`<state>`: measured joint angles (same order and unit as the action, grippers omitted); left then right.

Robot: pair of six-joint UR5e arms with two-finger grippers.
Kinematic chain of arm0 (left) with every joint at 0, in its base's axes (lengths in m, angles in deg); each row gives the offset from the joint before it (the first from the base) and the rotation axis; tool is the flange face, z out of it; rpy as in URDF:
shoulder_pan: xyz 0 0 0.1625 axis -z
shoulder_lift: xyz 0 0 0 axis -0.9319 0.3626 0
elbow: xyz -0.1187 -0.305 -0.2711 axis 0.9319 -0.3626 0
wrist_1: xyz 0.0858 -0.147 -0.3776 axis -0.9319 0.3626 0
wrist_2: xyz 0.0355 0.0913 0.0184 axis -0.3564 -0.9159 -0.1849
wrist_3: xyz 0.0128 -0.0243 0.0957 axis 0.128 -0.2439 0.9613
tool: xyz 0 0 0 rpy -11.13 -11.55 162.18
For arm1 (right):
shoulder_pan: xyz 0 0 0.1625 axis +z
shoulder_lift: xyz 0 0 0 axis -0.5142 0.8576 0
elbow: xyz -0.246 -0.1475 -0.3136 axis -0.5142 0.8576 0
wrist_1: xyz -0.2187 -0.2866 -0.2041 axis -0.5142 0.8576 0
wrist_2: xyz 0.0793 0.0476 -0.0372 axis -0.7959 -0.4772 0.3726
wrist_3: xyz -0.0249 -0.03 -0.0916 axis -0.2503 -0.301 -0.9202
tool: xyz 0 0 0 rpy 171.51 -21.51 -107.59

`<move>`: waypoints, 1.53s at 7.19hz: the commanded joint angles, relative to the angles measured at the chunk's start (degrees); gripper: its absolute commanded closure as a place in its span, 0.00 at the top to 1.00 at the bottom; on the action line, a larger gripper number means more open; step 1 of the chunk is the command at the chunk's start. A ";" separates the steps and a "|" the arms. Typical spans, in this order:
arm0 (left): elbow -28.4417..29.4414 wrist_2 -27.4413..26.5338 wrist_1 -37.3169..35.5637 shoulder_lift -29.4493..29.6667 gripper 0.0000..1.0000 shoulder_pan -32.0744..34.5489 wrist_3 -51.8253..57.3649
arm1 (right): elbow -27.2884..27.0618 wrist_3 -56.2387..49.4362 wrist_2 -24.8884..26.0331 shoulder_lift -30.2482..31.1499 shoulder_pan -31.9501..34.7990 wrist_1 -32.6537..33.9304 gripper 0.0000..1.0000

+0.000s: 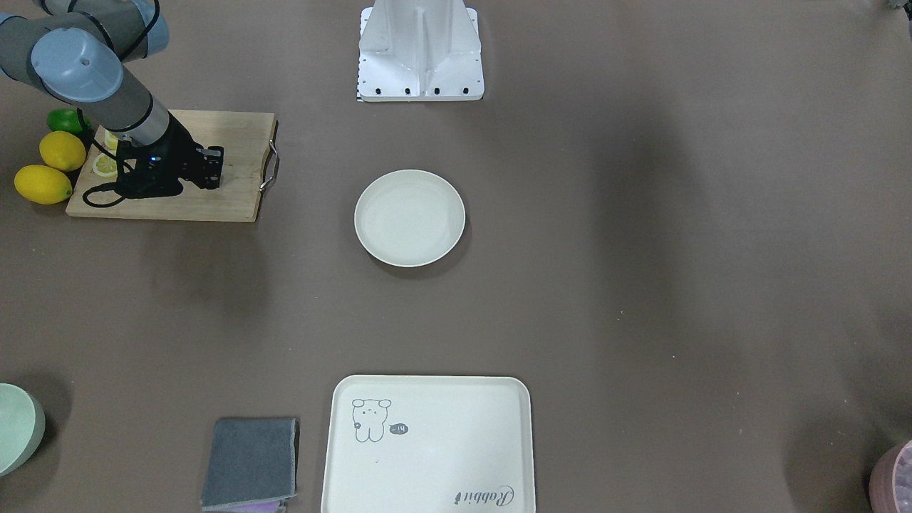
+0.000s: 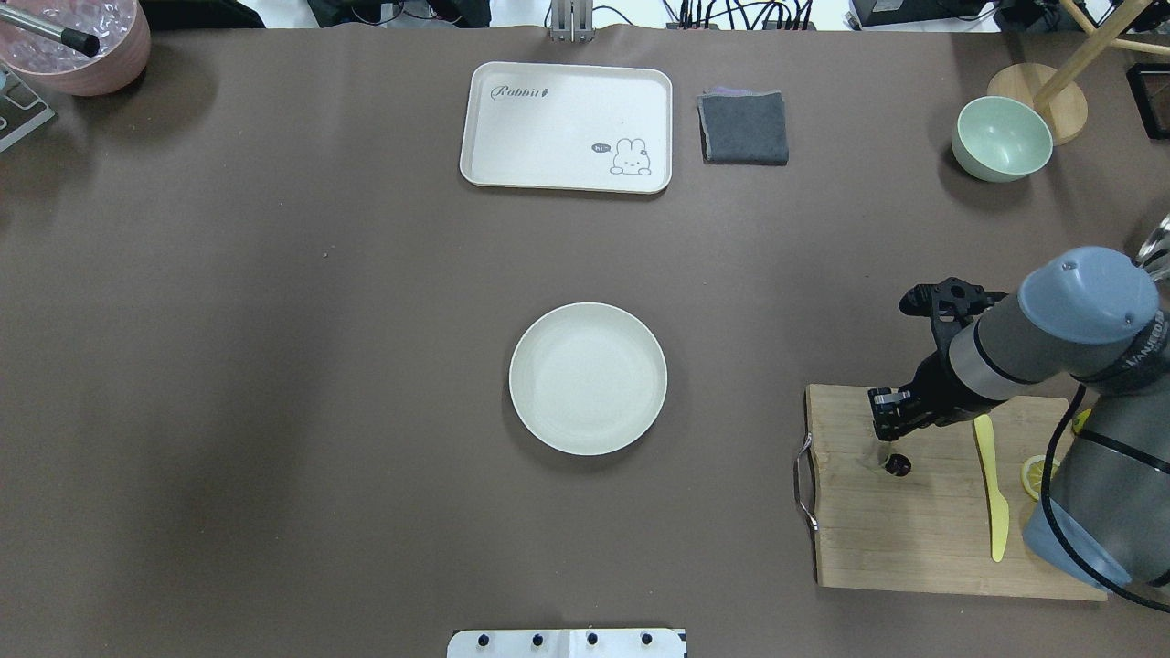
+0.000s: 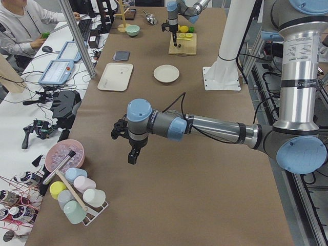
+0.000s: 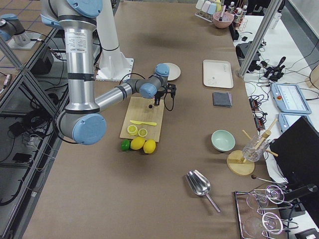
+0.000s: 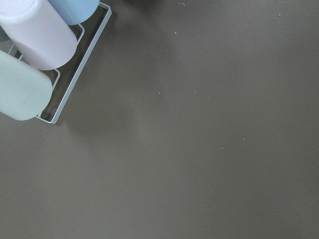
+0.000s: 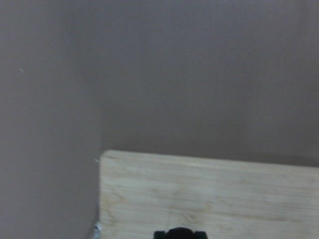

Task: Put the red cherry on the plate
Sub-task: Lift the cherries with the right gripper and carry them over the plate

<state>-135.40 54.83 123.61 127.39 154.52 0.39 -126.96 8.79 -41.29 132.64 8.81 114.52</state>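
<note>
Overhead exterior — red cherry on cutting board, just beside right hand, grip — cannot tell

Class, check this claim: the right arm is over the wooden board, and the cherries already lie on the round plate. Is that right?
No. The plate is bare; the cherries are at the wooden board, by the right gripper. The overhead view shows it. The right arm is indeed over the board.

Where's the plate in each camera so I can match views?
Front-facing: plate at centre, slightly high.
Overhead: plate at centre, slightly low.
Exterior left: plate upper middle.
Exterior right: plate upper middle, partly behind the right arm.
Wrist views: absent.
Shared landmark: rabbit tray across from it.
</note>
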 commanded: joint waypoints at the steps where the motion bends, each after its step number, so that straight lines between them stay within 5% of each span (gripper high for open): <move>1: 0.15 0.05 0.00 -0.38 0.98 0.00 0.09 | -1.99 -0.26 -2.43 -11.75 4.78 15.10 0.00; 5: 0.94 0.49 -0.09 -0.39 0.98 -0.26 0.00 | 3.15 5.14 -5.17 -34.05 5.51 29.28 0.00; 8: 1.12 0.58 -0.26 -0.39 0.98 -0.26 0.17 | 6.77 16.31 5.67 -39.12 -5.44 26.68 0.00; 11: 1.03 0.67 0.17 -1.70 0.98 -0.26 0.70 | 14.94 23.82 14.86 -38.34 -12.42 14.20 0.00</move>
<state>-134.30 55.43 123.59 126.32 154.25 0.89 -114.91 30.95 -29.56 93.92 -1.51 132.23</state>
